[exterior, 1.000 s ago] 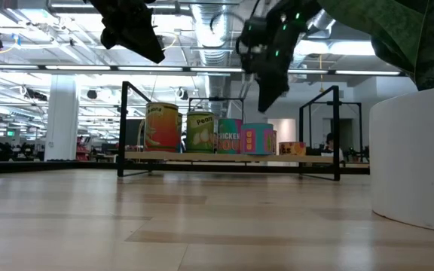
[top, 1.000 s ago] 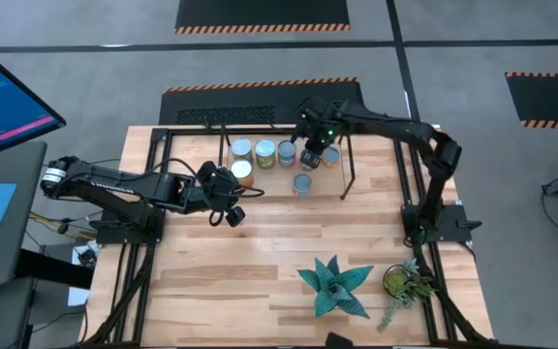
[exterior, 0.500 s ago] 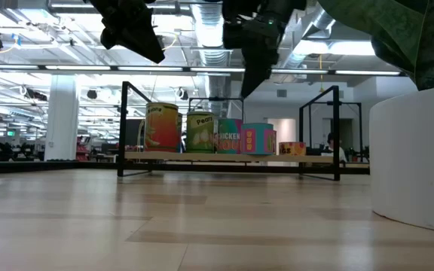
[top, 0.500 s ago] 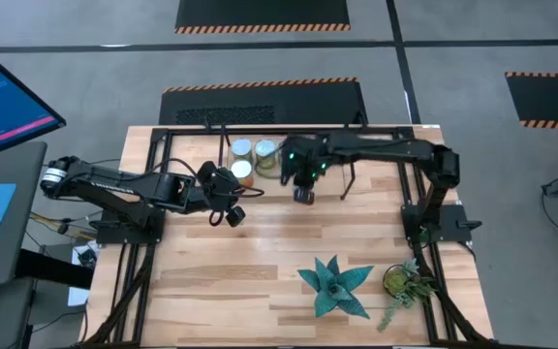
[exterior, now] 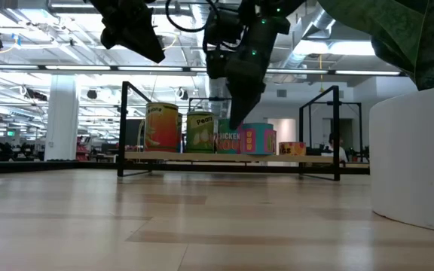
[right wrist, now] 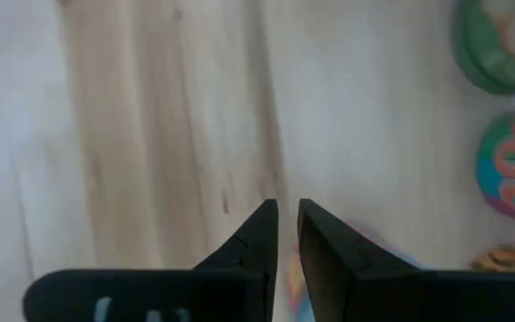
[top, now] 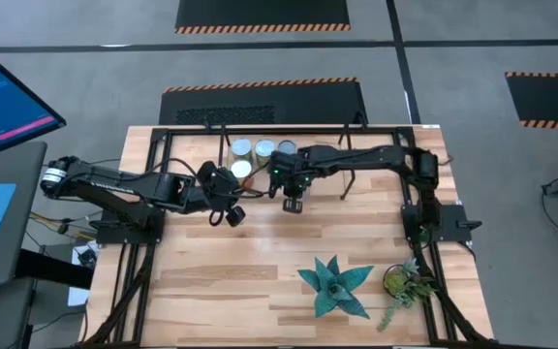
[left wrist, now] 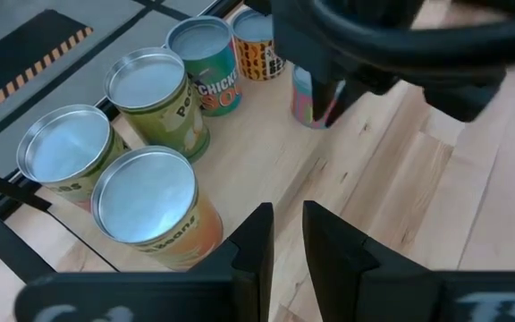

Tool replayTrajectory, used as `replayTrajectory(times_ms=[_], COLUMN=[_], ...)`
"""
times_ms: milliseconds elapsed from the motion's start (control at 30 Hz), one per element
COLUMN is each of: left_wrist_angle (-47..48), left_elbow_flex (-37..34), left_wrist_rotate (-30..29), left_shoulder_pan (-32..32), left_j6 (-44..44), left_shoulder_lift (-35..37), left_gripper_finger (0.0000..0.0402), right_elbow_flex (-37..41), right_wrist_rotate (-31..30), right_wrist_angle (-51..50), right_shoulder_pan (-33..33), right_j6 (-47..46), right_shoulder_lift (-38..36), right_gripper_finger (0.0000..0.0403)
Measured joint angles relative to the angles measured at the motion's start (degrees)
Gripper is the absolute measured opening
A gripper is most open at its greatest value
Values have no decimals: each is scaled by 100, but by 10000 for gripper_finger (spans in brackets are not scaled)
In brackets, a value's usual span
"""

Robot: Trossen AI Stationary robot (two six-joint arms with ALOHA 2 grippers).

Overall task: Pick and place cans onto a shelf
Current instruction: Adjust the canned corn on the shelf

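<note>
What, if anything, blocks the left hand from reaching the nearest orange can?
Probably nothing, so yes: the left hand, fingers slightly open, hovers beside the orange can, bare wood between them; the right hand is off to one side.

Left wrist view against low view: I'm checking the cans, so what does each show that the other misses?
Only the left wrist view shows the silver tops of the cans. Only the low view shows the white pot and the ceiling. Both show can labels, the shelf and the right gripper by the cans.
</note>
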State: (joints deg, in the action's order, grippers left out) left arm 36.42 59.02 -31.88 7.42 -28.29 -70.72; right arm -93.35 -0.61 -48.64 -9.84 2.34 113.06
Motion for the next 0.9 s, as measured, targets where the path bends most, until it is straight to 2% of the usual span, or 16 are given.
replayTrajectory(times_ms=[767, 900], left_wrist_angle=[2, 2], left_elbow_flex=[0, 0], left_wrist_rotate=[2, 2], left_shoulder_pan=[-2, -2], left_j6=[-15, -33], left_shoulder_lift=[0, 0], left_gripper_finger=[52, 52], right_elbow_flex=[-3, -3], right_wrist_rotate=[1, -223], right_wrist_angle=[-563, -571], right_shoulder_pan=[-460, -457], right_j6=[-231, -219], right_shoulder_lift=[-75, -72], right_gripper_finger=[70, 70])
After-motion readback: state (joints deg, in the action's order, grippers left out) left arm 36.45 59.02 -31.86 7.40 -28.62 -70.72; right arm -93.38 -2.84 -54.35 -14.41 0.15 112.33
